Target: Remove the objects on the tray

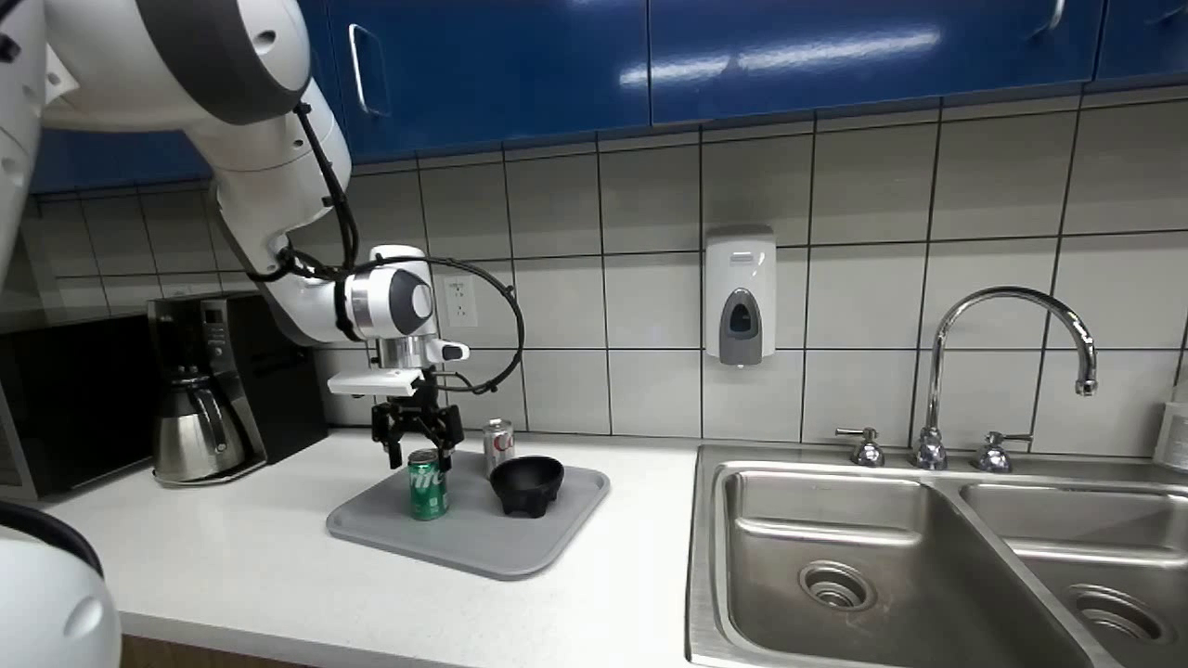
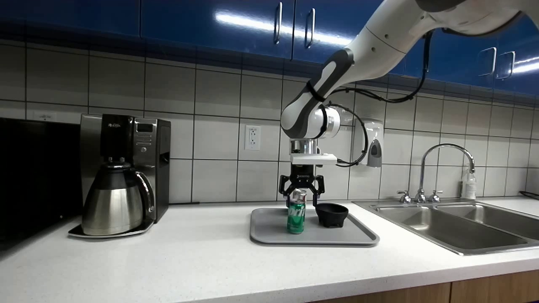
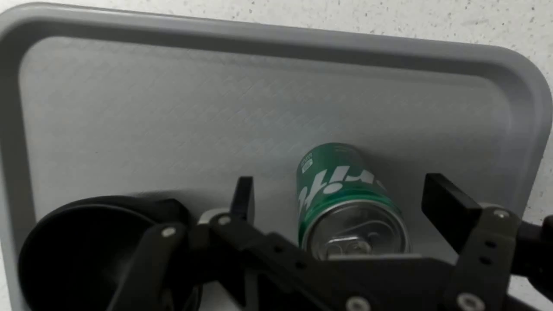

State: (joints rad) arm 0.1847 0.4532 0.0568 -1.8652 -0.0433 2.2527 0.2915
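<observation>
The green can (image 1: 428, 496) stands upright on the grey tray (image 1: 501, 562); it also shows in the other views (image 2: 295, 223) (image 3: 337, 177). My gripper (image 1: 419, 461) is open above the tray, pointing down. In the wrist view its fingers (image 3: 339, 185) stand apart on either side of the green can, with gaps. The black bowl (image 1: 527, 482) sits on the tray beside the green can and shows at the lower left in the wrist view (image 3: 82, 250). A slim silver can with red lettering (image 1: 498, 443) stands behind it, mostly hidden in an exterior view (image 2: 300, 194) and unseen in the wrist view.
A coffee maker with a steel pot (image 2: 113, 206) stands to one side of the tray. A steel sink (image 1: 710, 557) with a faucet (image 1: 937, 371) lies on the other side. The tiled wall (image 1: 566, 390) and its outlet (image 2: 252, 137) are behind. White counter (image 2: 189, 252) surrounds the tray.
</observation>
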